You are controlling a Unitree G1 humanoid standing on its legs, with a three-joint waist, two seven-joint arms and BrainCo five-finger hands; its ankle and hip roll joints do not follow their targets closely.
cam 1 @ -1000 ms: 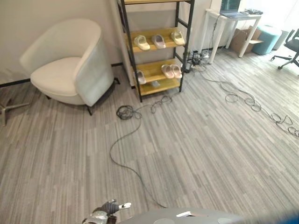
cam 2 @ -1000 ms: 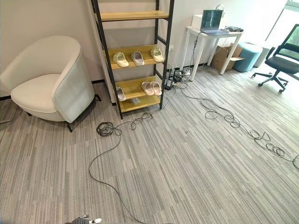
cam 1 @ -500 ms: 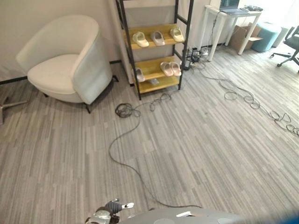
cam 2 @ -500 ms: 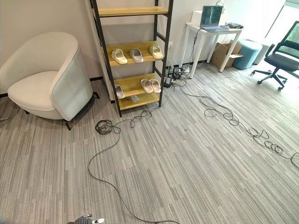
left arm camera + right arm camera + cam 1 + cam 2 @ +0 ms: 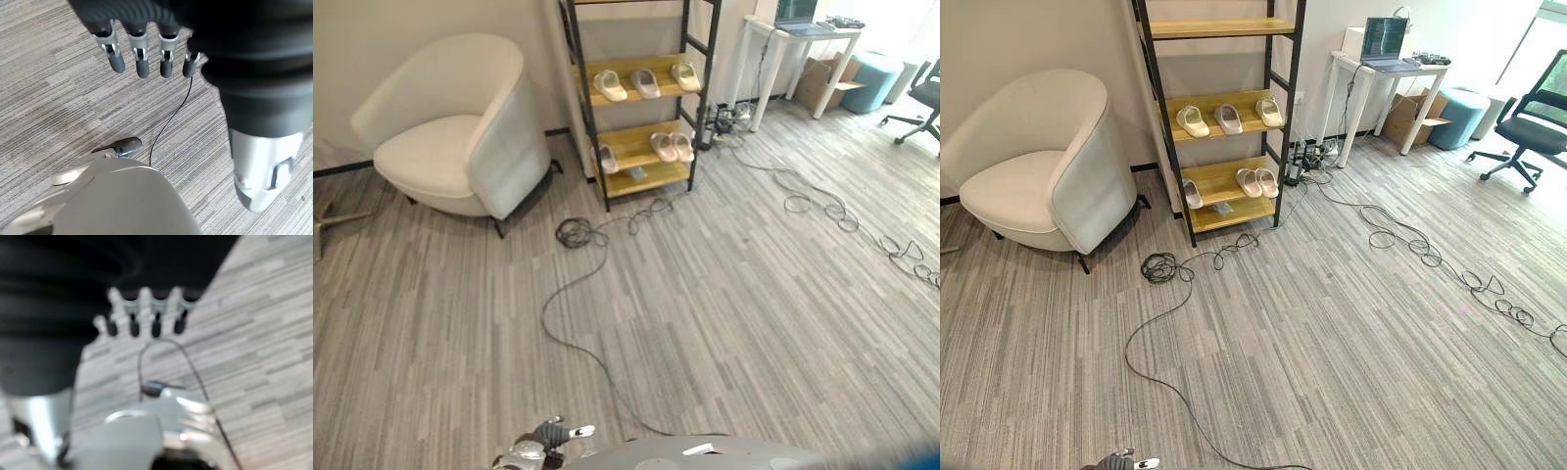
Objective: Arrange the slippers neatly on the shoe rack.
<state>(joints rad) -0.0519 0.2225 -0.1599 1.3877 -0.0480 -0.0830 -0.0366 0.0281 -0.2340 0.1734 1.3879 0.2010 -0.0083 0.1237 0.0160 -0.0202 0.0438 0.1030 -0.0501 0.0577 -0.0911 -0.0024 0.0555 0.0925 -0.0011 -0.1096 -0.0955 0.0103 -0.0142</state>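
The shoe rack (image 5: 1219, 117) stands against the far wall, well apart from both hands, with a wide stretch of grey floor (image 5: 1332, 333) between. The left hand (image 5: 142, 46) hangs low over the floor near the robot; its fingers (image 5: 142, 59) are straight and relaxed, spread a little, and hold nothing. The right hand (image 5: 146, 313) also hangs over the floor, its fingers hanging loosely straight, empty too.

All the slippers are on the rack. On the middle shelf (image 5: 1224, 106) I count three slippers: a pale yellow one (image 5: 1192, 120) at the left, a grey one (image 5: 1228, 118) in the centre, and a pale yellow one (image 5: 1269, 112) at the right, each apart from the next. On the lower shelf (image 5: 1219, 186) I count three more: a pair of pink slippers (image 5: 1256, 182) lying just beside each other at the right, and one pale slipper (image 5: 1193, 194) at the left edge, next to the rack post. A small flat grey thing lies on that shelf's front part; I cannot tell what it is.

Left of the rack stands one white armchair (image 5: 1038, 166). To the right stands one white bench (image 5: 1386, 78) with a laptop (image 5: 1386, 44) on it.
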